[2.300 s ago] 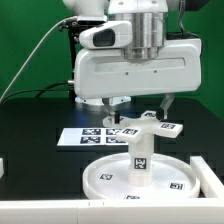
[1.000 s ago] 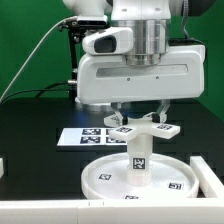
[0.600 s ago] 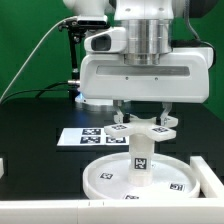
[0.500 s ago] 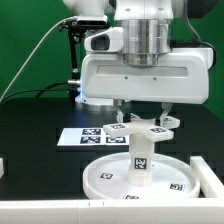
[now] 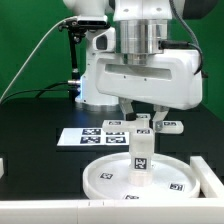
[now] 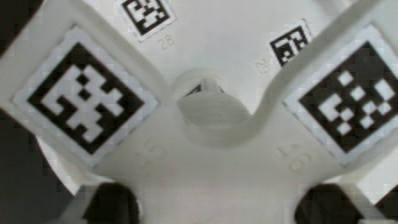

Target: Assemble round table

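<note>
The large round disc (image 5: 100, 178) lies flat at the front of the black table. The short thick leg (image 5: 141, 160) stands upright in its middle. The cross-shaped foot (image 5: 143, 127) sits level on top of the leg. My gripper (image 5: 143, 112) comes straight down over it, with its fingers on either side of the foot, shut on it. In the wrist view the foot (image 6: 214, 150) fills the picture, its tags and the leg below it show, and the dark fingertips (image 6: 116, 205) flank the foot's middle.
The marker board (image 5: 90, 134) lies flat behind the disc. A white rail (image 5: 60, 212) runs along the table's front edge. A white block (image 5: 213, 175) stands at the exterior view's right edge. The arm's base (image 5: 95, 85) rises behind.
The wrist and gripper have turned about the vertical axis, and the foot has turned with them on top of the leg. The disc and leg stay in place.
</note>
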Controlling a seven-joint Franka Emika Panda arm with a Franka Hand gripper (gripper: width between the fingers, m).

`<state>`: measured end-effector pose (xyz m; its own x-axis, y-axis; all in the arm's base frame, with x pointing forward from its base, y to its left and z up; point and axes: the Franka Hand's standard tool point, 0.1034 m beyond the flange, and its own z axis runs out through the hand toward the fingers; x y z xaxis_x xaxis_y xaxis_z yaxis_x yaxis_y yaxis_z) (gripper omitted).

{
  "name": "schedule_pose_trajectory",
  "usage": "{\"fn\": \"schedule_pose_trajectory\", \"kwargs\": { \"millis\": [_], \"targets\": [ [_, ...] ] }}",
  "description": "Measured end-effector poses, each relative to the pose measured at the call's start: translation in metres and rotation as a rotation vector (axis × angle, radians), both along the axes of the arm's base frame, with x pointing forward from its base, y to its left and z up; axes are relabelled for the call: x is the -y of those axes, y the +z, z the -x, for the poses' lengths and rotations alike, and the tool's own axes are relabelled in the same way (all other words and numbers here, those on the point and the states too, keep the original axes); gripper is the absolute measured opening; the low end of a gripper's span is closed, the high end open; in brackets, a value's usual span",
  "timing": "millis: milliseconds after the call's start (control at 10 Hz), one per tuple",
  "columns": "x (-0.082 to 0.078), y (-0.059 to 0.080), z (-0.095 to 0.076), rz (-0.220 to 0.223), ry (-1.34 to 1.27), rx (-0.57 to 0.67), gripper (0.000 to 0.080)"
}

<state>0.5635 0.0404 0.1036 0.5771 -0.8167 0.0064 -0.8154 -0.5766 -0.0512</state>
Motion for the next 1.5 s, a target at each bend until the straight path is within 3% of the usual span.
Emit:
{"fn": "schedule_pose_trajectory", "kwargs": {
  "millis": [300,400,500,600,700,1000,1500],
  "targets": [
    [0.001,-0.001,0.000,-0.055,-0.369,0.002,0.0438],
    [0.001,0.000,0.000,-0.053,-0.348,0.003,0.0438],
    [0.001,-0.001,0.001,-0.052,-0.320,0.004,0.0522],
    [0.001,0.001,0.000,-0.052,-0.294,0.002,0.0522],
    [0.002,0.008,-0.002,-0.055,-0.199,0.008,0.0623],
    [0.000,0.033,-0.006,-0.059,0.193,0.025,0.0648],
    [-0.001,0.035,-0.006,-0.023,0.591,0.043,0.0649]
  ]
}}
